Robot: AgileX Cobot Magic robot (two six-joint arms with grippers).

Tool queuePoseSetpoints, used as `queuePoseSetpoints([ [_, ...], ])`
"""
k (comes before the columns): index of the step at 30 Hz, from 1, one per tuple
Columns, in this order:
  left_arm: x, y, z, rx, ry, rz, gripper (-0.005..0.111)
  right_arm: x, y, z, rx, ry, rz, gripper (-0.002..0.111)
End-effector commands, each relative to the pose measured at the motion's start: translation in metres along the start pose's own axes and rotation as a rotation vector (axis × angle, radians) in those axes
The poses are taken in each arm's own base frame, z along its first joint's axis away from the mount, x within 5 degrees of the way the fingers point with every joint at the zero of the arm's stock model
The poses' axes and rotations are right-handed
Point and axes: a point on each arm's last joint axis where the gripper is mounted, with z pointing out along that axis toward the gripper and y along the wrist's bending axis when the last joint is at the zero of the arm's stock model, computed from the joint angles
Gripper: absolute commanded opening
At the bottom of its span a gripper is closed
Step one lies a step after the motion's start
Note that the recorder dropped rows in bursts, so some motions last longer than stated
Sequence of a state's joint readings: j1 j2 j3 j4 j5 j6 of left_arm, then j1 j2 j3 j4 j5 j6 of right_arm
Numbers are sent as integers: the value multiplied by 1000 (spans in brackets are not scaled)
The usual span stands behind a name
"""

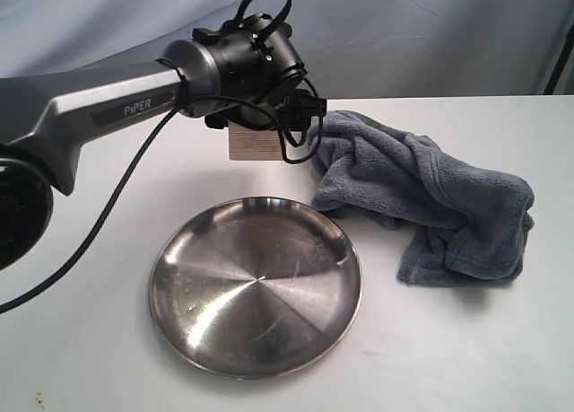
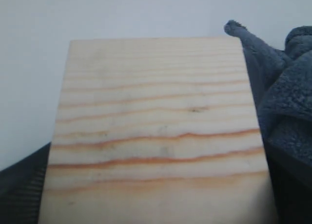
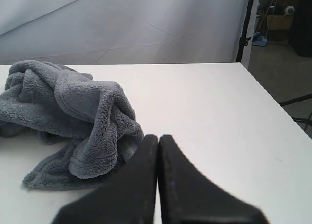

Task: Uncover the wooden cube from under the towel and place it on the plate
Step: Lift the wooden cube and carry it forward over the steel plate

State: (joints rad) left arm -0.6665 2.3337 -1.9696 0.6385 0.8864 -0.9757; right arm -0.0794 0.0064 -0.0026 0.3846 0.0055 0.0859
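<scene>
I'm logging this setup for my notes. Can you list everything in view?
wooden cube: one, pale tan with grain lines, held in the left hand behind the plate and just left of the towel
towel: one, blue-grey fleece, crumpled on the table to the right of the plate, covering nothing that shows
plate: one, shiny steel, round, empty, at the front middle of the table
table: one, white, under everything
backdrop: one, grey-blue cloth, behind the table
left arm: one, grey and black, reaching in from the left
left hand: one, black, closed on the cube
right hand: one, black, fingers pressed together, empty, near the towel
</scene>
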Motion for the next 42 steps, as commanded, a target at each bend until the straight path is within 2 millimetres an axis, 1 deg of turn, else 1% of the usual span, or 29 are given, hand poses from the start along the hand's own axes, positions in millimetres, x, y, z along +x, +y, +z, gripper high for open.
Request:
queuePoseSetpoints([
  [1,-13,8,-23,-12,-26,37,3,2,0,0,-1,8,9,3],
  [3,-14,7,-29,20,2,11,0,2,0,0,-1,8,9,3],
  [5,-12,9,-32,18,30,-7,0,2,0,0,-1,8,9,3],
  [9,-6,8,-38,-65,47,89,0,2,0,0,-1,8,9,3],
  [12,4,0,-47,-108,24,167,0,2,0,0,-1,8,9,3],
  [16,24,-18,-65,-45,-32,239,0,2,0,0,-1,8,9,3],
  [19,36,-21,-81,41,-60,181,0,2,0,0,-1,8,9,3],
  [22,49,-11,-90,113,-30,109,0,2,0,0,-1,8,9,3],
  [26,70,6,-102,186,-7,117,0,2,0,0,-1,8,9,3],
  [31,93,26,-123,351,-33,69,0,2,0,0,-1,8,9,3],
  [34,108,37,-129,421,-55,114,0,2,0,0,-1,8,9,3],
  [38,128,49,-132,482,-98,240,0,2,0,0,-1,8,9,3],
  [42,147,52,-130,566,-95,301,0,2,0,0,-1,8,9,3],
])
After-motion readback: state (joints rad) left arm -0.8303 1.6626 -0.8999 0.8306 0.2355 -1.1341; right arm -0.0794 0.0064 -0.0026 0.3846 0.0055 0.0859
